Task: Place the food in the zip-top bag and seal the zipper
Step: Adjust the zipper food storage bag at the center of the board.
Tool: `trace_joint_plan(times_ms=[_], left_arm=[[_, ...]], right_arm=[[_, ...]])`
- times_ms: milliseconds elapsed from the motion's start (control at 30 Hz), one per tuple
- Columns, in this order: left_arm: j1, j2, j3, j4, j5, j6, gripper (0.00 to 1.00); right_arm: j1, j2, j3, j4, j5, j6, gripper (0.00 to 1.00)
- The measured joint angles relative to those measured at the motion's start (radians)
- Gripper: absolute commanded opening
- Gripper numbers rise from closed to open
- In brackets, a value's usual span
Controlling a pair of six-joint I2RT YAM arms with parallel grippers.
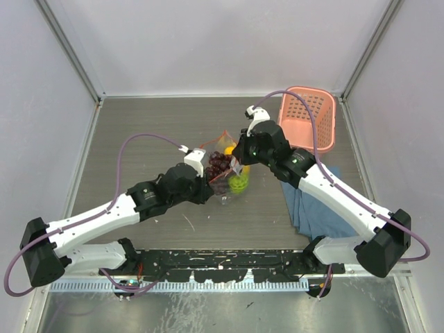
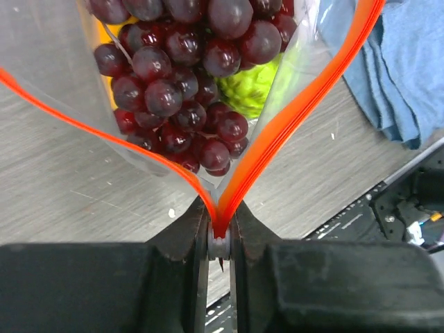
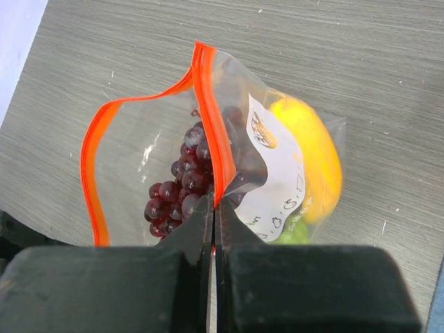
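The left gripper [image 2: 219,239] and right gripper [image 3: 214,208] are each pinching the orange zipper [image 3: 208,111], the right jaws fully closed and the left nearly so, with grapes [image 2: 180,97] and a yellow fruit [image 3: 312,159] sitting inside the bag [image 3: 132,159].

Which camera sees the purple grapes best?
The left wrist view: the grapes fill its upper middle, close and sharp. The right wrist view shows fewer, partly behind the zipper; the top view shows only a small dark cluster.

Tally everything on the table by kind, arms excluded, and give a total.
Fruit: 3 (grape bunch, orange-yellow fruit, green fruit)
Zip-top bag: 1
Pink basket: 1
Blue cloth: 1
Total: 6
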Motion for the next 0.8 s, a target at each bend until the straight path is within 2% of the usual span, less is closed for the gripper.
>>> trace_joint_plan(times_ms=[67,267,467,600,700,800], left_arm=[[0.0,-0.003,0.012,-0.012,-0.026,0.024,0.0],[0.0,-0.056,0.075,-0.09,-0.102,0.146,0.0],[-0.001,-0.085,0.167,-0.176,-0.138,0.275,0.0],[-0.001,-0.088,0.188,-0.232,-0.137,0.346,0.0],[-0.001,-0.088,0.199,-0.29,-0.127,0.394,0.0],[-0.001,-0.088,0.212,-0.349,-0.11,0.441,0.0]], right_arm=[[-0.002,-0.006,-0.01,0.003,0.001,0.0,0.01],[-0.01,-0.053,-0.047,0.008,0.001,-0.002,0.07],[-0.009,-0.082,-0.063,0.01,-0.024,-0.011,0.18],[-0.011,-0.11,-0.074,0.012,-0.029,-0.047,0.31],[-0.026,-0.135,-0.077,0.011,-0.035,-0.091,0.47],[-0.049,-0.146,-0.077,0.011,-0.061,-0.146,0.56]])
